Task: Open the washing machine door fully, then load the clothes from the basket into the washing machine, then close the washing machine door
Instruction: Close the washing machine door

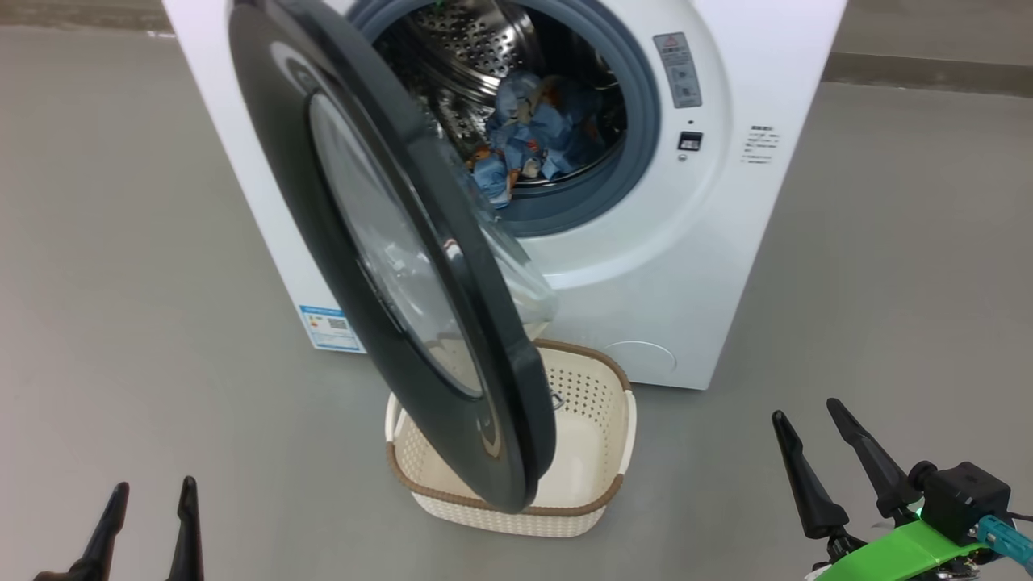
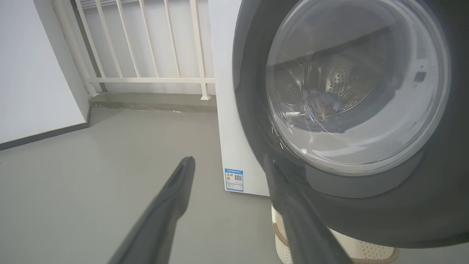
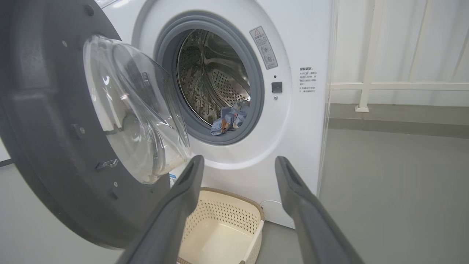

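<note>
The white washing machine (image 1: 710,242) stands ahead with its black-rimmed door (image 1: 379,242) swung partly open toward me, over the basket. The clothes (image 1: 533,129), light blue with orange-brown print, lie in the steel drum near the grey-blue seal; the right wrist view has the clothes (image 3: 229,119) at the drum's lower lip. The cream basket (image 1: 597,452) sits on the floor before the machine, with nothing in the part that shows. My left gripper (image 1: 153,492) is open at lower left, its right finger by the door rim (image 2: 384,216). My right gripper (image 1: 803,420) is open at lower right, holding nothing.
Grey floor (image 1: 121,242) spreads to both sides of the machine. A white railing (image 2: 146,77) on a low ledge and a white wall (image 2: 33,73) stand behind on the left. Another railing (image 3: 403,86) runs behind on the right.
</note>
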Controlling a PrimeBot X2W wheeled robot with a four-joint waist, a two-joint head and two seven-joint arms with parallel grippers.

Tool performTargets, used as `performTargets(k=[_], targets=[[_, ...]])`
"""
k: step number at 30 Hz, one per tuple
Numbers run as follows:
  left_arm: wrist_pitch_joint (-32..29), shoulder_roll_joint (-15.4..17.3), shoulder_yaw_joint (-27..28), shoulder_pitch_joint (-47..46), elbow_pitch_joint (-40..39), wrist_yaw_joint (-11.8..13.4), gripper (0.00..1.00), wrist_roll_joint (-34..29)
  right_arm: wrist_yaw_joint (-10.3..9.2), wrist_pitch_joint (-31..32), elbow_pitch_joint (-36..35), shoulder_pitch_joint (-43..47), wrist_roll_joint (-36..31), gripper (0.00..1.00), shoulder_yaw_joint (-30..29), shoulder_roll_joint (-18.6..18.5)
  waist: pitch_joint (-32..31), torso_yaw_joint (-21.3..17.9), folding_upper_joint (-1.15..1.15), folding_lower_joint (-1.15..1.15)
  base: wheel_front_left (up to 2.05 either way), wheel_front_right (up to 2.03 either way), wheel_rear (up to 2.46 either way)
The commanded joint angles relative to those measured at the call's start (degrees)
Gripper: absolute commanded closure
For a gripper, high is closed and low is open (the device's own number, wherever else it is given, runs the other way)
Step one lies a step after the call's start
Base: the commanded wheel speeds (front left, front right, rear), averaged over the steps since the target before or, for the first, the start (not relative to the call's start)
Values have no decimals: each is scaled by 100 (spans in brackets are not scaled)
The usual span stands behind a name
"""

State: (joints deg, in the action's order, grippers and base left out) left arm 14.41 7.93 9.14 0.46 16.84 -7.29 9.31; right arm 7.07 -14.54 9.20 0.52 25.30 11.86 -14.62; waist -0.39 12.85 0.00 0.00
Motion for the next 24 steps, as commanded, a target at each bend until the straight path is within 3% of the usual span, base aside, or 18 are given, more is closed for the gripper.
performTargets(k=[1,24], targets=[[59,88,135,-104,-105,-14,0,-78,42,-46,-139,-63,19,0,58,-93,20,-128,0,0,0,0,0],[59,327,-352,-231,74,-19,0,214,42,-46,-149,-61,14,0,-61,-109,120,-1108,0,0,0,0,0]])
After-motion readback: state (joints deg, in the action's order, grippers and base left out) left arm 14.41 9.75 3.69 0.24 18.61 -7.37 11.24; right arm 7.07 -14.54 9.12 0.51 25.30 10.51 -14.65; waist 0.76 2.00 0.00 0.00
